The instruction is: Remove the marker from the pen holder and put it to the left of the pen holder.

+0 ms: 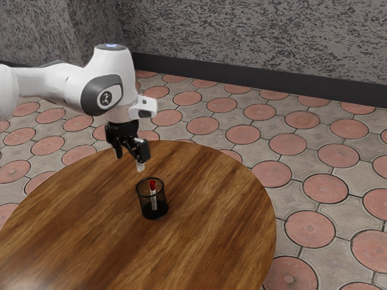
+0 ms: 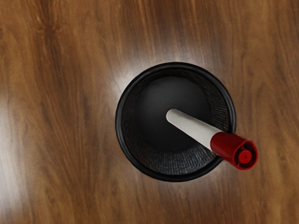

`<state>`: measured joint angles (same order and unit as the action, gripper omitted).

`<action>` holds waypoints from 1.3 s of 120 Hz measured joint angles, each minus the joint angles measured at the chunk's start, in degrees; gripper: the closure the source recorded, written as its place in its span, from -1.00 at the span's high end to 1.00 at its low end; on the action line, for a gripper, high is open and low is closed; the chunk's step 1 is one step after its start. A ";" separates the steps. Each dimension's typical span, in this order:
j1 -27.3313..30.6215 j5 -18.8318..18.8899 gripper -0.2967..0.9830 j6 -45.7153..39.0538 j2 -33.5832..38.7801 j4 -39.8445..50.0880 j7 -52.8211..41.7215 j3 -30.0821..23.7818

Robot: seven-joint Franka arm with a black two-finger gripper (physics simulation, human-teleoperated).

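Approach step, likely. Marker (image 2: 191, 128) is seated in holder (image 2: 175, 177), leaned on its side, red cap (image 2: 228, 146) up. End effector (image 1: 129, 161) is poised above, spread, empty. Cap should be aligned with, then straddled and clamped.

The exterior view's edges cut off the arm (image 1: 45, 83) and table (image 1: 211, 235)
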<state>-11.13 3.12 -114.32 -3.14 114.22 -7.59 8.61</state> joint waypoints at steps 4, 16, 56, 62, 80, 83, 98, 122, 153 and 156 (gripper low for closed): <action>0.25 0.05 0.51 -1.41 0.03 0.90 -0.29 0.00; 0.21 0.30 0.51 -6.03 0.09 2.80 -1.72 0.06; -4.19 0.58 0.50 -14.45 -1.90 5.49 -5.59 0.09; -3.56 0.64 0.50 -14.89 -3.28 5.01 -6.11 0.09; -2.66 1.11 0.50 -15.72 -5.72 3.56 -7.45 0.09; -2.71 1.17 0.50 -15.82 -5.91 3.42 -7.64 0.09; -2.86 1.32 0.50 -16.17 -6.57 2.75 -8.49 0.09; -2.84 1.34 0.49 -16.48 -8.04 2.40 -9.56 0.09; -3.07 1.36 0.45 -15.41 -7.58 3.12 -10.84 0.09; -3.12 1.36 0.44 -15.23 -7.52 3.18 -10.95 0.09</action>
<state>-14.25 4.48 -129.55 -10.66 117.40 -18.54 8.70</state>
